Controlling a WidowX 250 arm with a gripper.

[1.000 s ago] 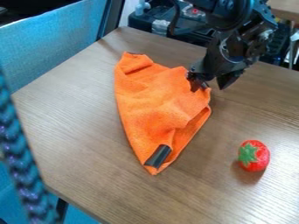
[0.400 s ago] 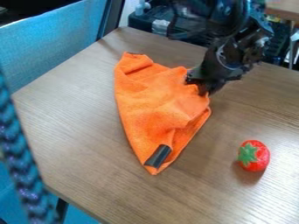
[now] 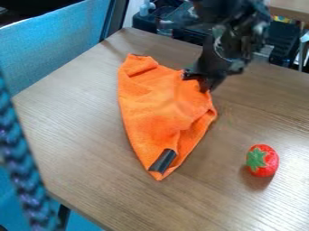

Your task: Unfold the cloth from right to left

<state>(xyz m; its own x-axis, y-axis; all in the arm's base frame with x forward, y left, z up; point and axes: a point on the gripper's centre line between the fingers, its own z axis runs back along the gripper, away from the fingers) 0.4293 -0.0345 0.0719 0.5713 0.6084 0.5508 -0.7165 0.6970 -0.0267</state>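
Across the wooden table (image 3: pixel 78 122), nothing but its own weight seems to hold the orange cloth (image 3: pixel 154 108) down, so a leftward pull could drag the whole piece along instead of turning a layer over. Its folds lie bunched toward the near right, and if the grip takes in more than the top layer, the sheets would travel together and the cloth would stay folded; how many are caught, I cannot tell. The black gripper (image 3: pixel 204 88) has its fingers closed on what looks like a small pinch, which could slip out if the lift is quick or the lower layers tug back. The toy strawberry (image 3: pixel 263 161), well apart at the near right, should be little trouble. Down at the near tip, the dark patch (image 3: pixel 163 161) may be stiffer than the fabric and crease or snag as the fold opens. As for the fingers, they meet the cloth at its far right edge, with most of it spreading left and nearward from them.
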